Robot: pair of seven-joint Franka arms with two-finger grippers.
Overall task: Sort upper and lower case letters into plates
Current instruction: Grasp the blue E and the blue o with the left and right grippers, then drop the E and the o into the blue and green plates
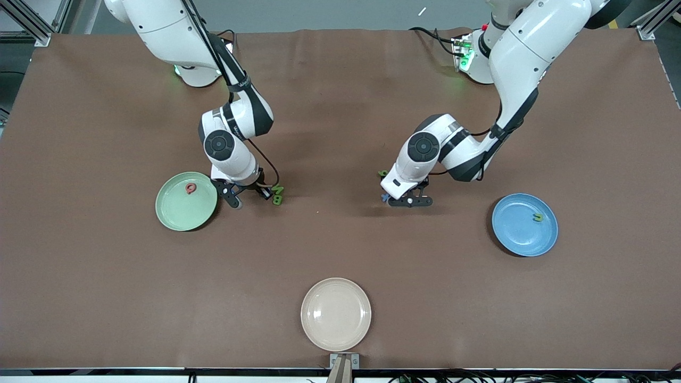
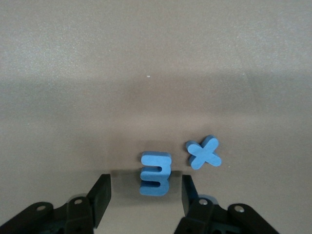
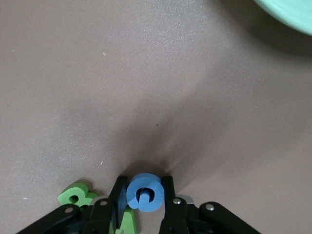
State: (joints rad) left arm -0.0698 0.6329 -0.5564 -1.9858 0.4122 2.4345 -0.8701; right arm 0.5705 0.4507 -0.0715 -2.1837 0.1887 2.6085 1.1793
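Observation:
The mint green plate (image 1: 186, 213) holds a red letter (image 1: 190, 188). The blue plate (image 1: 524, 234) holds a small green letter (image 1: 538, 217). My right gripper (image 1: 246, 194) is low beside the green plate, shut on a round blue letter (image 3: 146, 195). That letter is hidden in the front view. My left gripper (image 1: 409, 201) is low at mid-table and open. In the left wrist view (image 2: 145, 179) a blue E-shaped letter (image 2: 155, 173) stands between its fingers, untouched. A blue x (image 2: 204, 153) lies beside it.
Two green letters (image 1: 277, 194) lie by my right gripper; they also show in the right wrist view (image 3: 78, 196). Another green letter (image 1: 382, 173) lies by the left arm's wrist. A cream-beige plate (image 1: 335, 314) sits near the front edge.

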